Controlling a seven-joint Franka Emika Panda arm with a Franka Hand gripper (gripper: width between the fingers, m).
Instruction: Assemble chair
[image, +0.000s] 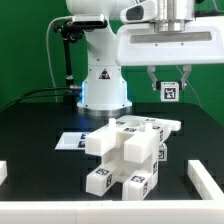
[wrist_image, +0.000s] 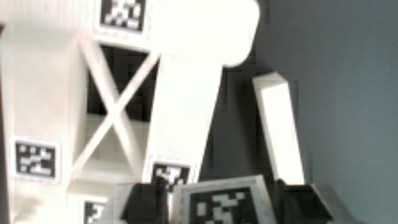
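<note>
The chair (image: 130, 158), a part-built cluster of white tagged blocks, sits on the black table (image: 30, 150) in the lower centre of the exterior view, just in front of the marker board (image: 72, 140). The tool (image: 168, 88) hangs in the upper right, well above the chair, and appears to pinch a small tagged piece (image: 168, 94). The plastic looks light, stiff and smooth, so probably slippery. The flat opposite faces of a post or bar, clear of the joints, look like the safest hold.
</note>
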